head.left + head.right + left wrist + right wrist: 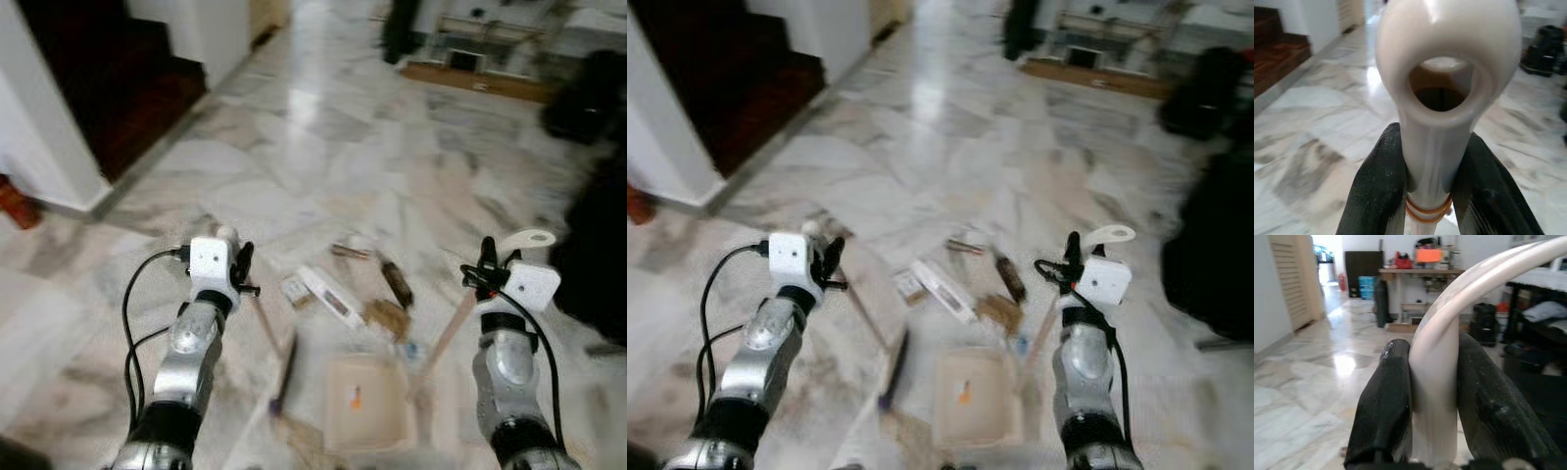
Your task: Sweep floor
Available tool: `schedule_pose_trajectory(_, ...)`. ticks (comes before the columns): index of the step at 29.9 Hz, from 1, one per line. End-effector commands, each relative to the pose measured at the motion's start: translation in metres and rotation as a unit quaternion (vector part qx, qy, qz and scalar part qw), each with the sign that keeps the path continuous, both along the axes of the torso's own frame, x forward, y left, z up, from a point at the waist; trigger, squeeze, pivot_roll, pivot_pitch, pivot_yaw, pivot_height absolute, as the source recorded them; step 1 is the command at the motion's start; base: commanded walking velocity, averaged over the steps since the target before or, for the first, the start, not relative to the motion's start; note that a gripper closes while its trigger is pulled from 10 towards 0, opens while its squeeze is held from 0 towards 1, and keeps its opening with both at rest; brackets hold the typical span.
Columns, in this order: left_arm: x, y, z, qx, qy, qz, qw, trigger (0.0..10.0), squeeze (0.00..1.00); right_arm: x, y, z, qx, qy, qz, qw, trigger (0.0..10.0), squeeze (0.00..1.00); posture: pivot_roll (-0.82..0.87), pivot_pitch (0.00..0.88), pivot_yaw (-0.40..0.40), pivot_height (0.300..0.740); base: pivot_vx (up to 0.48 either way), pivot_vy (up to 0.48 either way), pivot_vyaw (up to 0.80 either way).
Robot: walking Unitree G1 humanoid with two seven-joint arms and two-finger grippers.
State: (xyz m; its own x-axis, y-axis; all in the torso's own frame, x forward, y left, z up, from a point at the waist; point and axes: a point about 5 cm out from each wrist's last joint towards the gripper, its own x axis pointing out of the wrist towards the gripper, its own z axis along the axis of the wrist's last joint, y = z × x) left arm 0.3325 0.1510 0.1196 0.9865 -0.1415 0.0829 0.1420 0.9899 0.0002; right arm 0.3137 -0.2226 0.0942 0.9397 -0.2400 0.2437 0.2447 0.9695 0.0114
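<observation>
While the left gripper (1427,191) is clamping the cream plastic broom handle (1442,98), the right gripper (1435,421) is pinching the cream dustpan handle (1437,382).

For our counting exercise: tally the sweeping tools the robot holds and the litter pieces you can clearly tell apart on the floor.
Brooms: 1 (broom, left hand)
Dustpans: 1 (dustpan, right hand)
Litter pieces: 6, blurred (white strip, dark stick, brown clump, small wrapper, small packet, blue piece)
Total: 8

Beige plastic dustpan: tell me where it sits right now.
The beige plastic dustpan rests on the marble floor between the two arms, its handle held by the right gripper, just in front of the scattered litter.
</observation>
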Motion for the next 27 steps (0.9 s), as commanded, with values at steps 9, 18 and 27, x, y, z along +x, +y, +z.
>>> schedule_pose_trajectory(9,-0.0005,-0.0003,0.0030,0.003,-0.010,0.005,1.000,10.0,0.00,-0.0001,-0.0051,0.0055,0.004,-0.013,-0.008,1.000,10.0,0.00,0.12,0.123,0.002,0.740,0.000,-0.221,-0.80)
schedule_pose_trajectory(18,-0.0009,-0.0018,0.0033,-0.011,-0.012,0.006,1.000,10.0,0.00,0.0005,-0.0050,0.0066,-0.002,-0.012,-0.005,1.000,10.0,0.00,0.12,0.129,-0.006,0.740,0.000,0.000,-0.18)
schedule_pose_trajectory(27,-0.0013,-0.0034,0.0061,-0.020,-0.018,0.002,1.000,10.0,0.00,0.0002,-0.0050,0.0079,-0.010,-0.014,-0.005,1.000,10.0,0.00,0.11,0.136,-0.011,0.740,0.000,0.000,0.00)
